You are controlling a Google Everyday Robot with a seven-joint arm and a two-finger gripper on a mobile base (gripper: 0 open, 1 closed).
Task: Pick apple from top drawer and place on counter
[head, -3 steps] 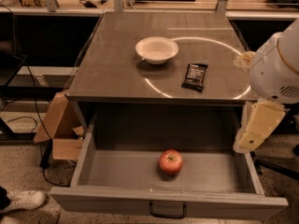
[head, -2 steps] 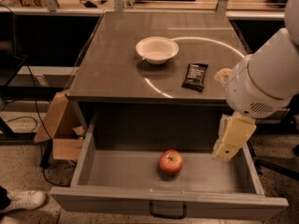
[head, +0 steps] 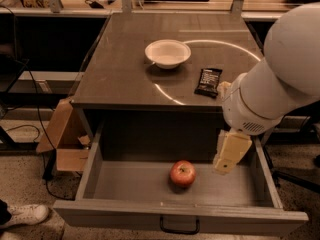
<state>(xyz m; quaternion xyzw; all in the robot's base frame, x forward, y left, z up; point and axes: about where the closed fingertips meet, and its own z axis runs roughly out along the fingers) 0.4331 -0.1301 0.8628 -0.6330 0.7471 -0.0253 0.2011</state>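
Drawer (head: 125, 213): pulled open, black handle (head: 179, 227) in front.
Apple (head: 183, 173): mid drawer floor, uncovered.
Gripper (head: 225, 163): over the drawer, right of apple, apart; grip state unclear.
Floor left: cardboard box (head: 62, 134).
Counter (head: 120, 69): dark packet (head: 208, 81), white bowl (head: 168, 53).

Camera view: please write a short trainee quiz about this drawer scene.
1. True or false: the apple lies on the counter.
2. Where is the pincer? A) over the counter; B) over the open top drawer, right of the apple; C) near the floor.
3. Fill in: the white ____ stands on the counter, left of the black packet.
Key: 1 false; 2 B; 3 bowl.
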